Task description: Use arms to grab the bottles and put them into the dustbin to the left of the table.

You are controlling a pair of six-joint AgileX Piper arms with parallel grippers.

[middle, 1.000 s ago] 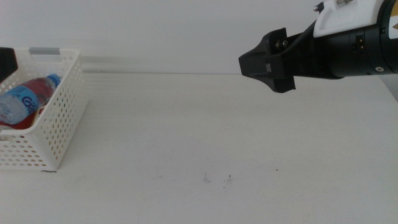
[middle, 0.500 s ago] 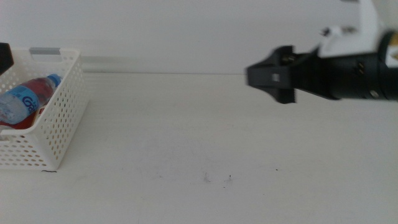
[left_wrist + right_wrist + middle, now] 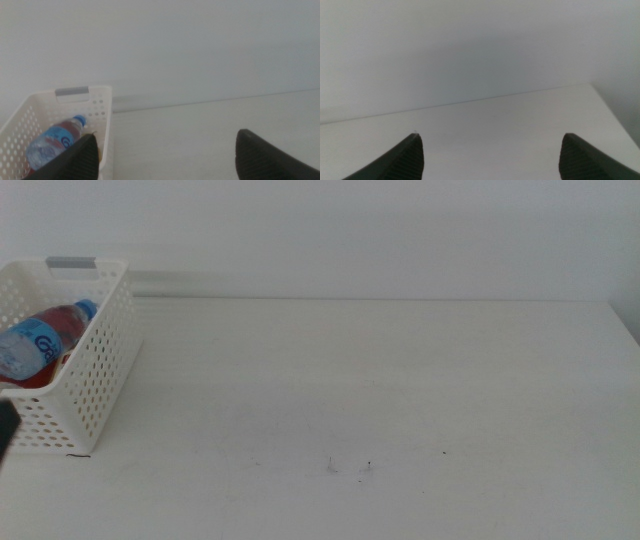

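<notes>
The dustbin [image 3: 95,370] stands on the white bench [image 3: 380,400] at its left end, close to the back wall, with the grey handle strip [image 3: 72,263] on the rim of its far side. Inside it lies the clear water bottle [image 3: 40,338], tilted, its blue cap [image 3: 87,307] raised toward the far corner of the dustbin and its blue label facing up. Something red shows beneath and beside the water bottle; it is probably the red can [image 3: 35,375], though too little of it is visible through the wall to be sure. No yellow bottle can be made out in the dustbin from either view.

The left gripper [image 3: 162,160] hangs near the dustbin, on the side toward the bench's front edge. Its two dark fingers [image 3: 75,162] stand wide apart with nothing between them, one finger just in front of the dustbin's near wall, the other out over bare bench. In the middle view only a dark sliver at the picture's left edge, just in front of the dustbin, shows of this arm.

The right gripper [image 3: 490,155] is well away from the dustbin, toward the opposite end of the bench, and is out of the middle view. Its fingers [image 3: 397,160] are likewise spread wide and hold nothing, with only bare bench and wall beyond them.

A few small dark specks [image 3: 350,468] mark the bench surface, well to the right of the dustbin and nearer the front edge.
</notes>
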